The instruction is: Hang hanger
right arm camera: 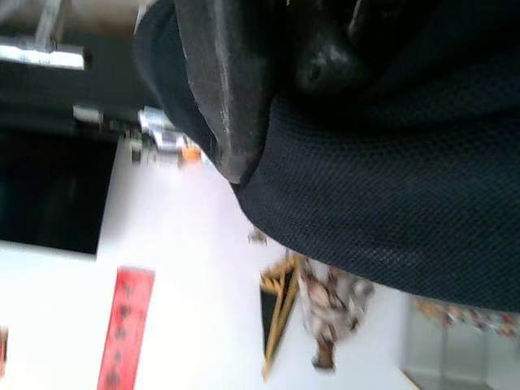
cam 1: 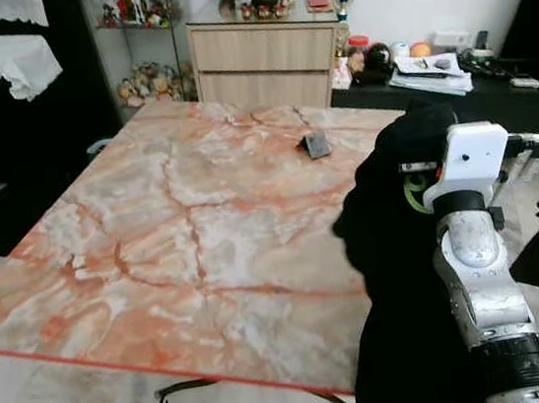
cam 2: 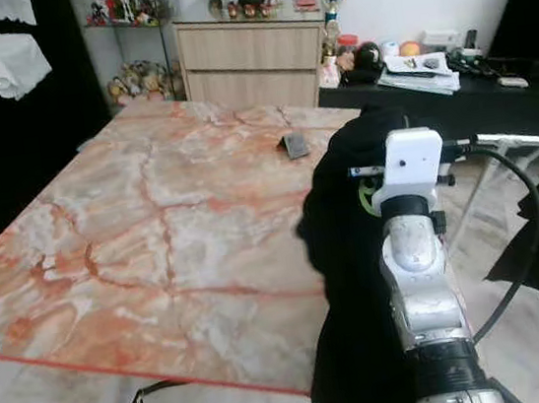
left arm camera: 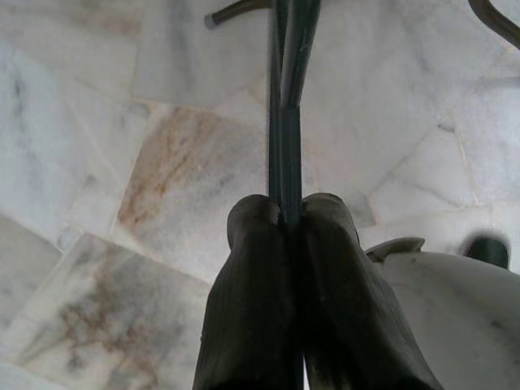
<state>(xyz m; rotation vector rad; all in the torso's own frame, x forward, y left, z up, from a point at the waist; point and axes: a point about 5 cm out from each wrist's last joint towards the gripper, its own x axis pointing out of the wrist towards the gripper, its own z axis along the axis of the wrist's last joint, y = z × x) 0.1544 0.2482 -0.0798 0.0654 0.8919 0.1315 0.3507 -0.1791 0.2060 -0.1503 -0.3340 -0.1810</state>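
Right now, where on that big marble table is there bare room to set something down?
Most of the pink-veined marble tabletop is bare, from its near red edge to the wooden dresser. Only a small dark wedge-shaped object sits near the far edge. The right side is crowded by black cloth on the right claw.

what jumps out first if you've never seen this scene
A large pink marble table spreads across the middle, with a small dark object lying near its far edge. At its right side the right gripper holds up a black garment. The left gripper is shut on a dark hanger above the tiled floor.
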